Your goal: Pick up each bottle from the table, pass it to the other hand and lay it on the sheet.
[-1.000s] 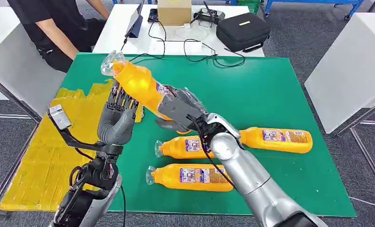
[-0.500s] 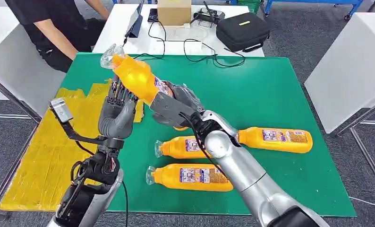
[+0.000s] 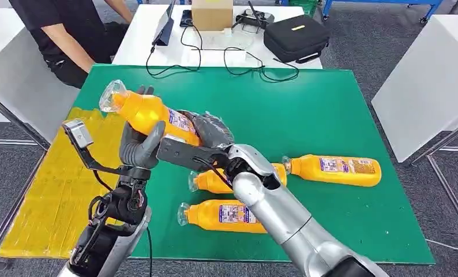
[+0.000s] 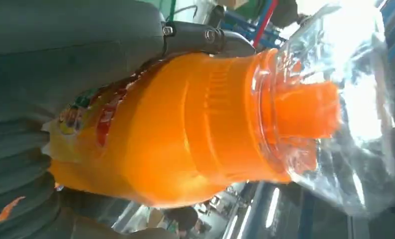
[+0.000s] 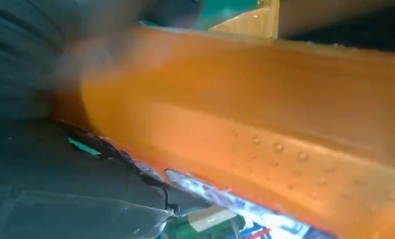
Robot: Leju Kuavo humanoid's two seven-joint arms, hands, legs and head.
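Right now the orange plastic bottle with a clear cap (image 3: 149,113) is up in the air over the green table (image 3: 330,109), tilted with its cap toward the yellow sheet (image 3: 48,190), and both hands are on it. The left hand (image 3: 139,145) wraps its fingers and thumb around the upper body, while the right hand (image 3: 203,138) grips the lower end. Three more orange bottles (image 3: 333,169) lie flat on the table near the right arm.
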